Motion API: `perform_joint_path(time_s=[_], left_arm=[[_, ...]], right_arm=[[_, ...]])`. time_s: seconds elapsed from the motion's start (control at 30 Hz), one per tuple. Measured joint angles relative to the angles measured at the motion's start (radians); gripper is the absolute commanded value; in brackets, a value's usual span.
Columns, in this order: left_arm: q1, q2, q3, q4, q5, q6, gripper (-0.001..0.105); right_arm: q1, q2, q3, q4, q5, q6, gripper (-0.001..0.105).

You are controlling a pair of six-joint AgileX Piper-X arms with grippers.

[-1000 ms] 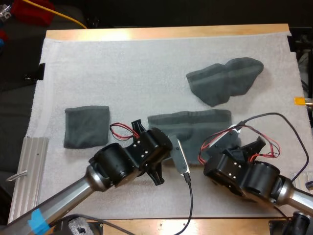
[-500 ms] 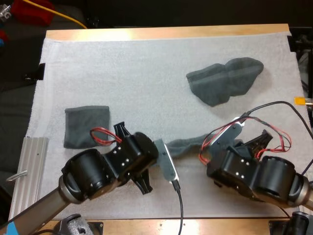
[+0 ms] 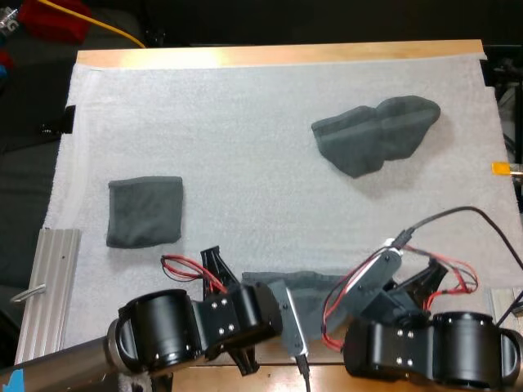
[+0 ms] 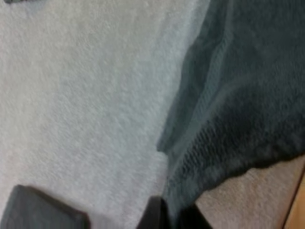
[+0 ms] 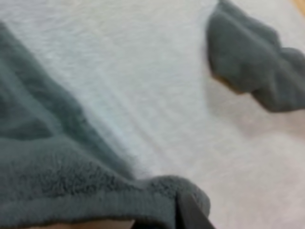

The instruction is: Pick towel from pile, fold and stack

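The left gripper (image 4: 170,211) is closed on the near edge of the stretched towel (image 4: 248,95). Its two dark fingers pinch the hem from both sides, and the cloth fans away from them over the mat (image 4: 86,95). The right gripper (image 5: 185,210) also grips this towel: the thick rolled hem bunches up tight against its dark finger (only one finger can be made out, with the cloth wrapped round it). The body of the towel spreads away from that hold above the mat.

In the high view the stretched towel (image 3: 298,287) is held up over the near edge of the mat between the two arms. It shows as a flat dark grey-green band, with each end running under an arm.

The crumpled towel (image 3: 376,135) sits well apart, toward the far right of the mat, in a loose lump with two humps. It also shows beyond the right gripper in the right wrist view (image 5: 257,76), clear of the stretched towel. The folded towel (image 3: 145,211) lies flat as a neat square on the left side of the mat, apart from both arms.

The white mat (image 3: 245,147) covers almost the whole bench (image 3: 278,55), leaving a strip of wood bare along the far side. A ribbed metal rail (image 3: 49,286) lies along the mat's left edge at the near corner. Beyond the bench's far left corner a yellow cable (image 3: 114,28) crosses the dark background.
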Motion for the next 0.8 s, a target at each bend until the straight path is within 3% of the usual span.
perform_joint_path(time_s=[0.3, 0.63, 0.8], left_arm=[[-0.094, -0.031, 0.0, 0.028, -0.019, -0.142, 0.0], [-0.09, -0.049, 0.0, 0.029, -0.021, -0.2, 0.0], [-0.031, -0.049, 0.0, 0.03, -0.06, -0.201, 0.0]], right_arm=[[0.075, -0.002, -0.005, 0.005, -0.063, 0.084, 0.001], [0.07, -0.002, -0.005, 0.005, -0.069, 0.123, 0.001], [0.002, -0.002, -0.005, 0.005, -0.037, 0.128, 0.001]])
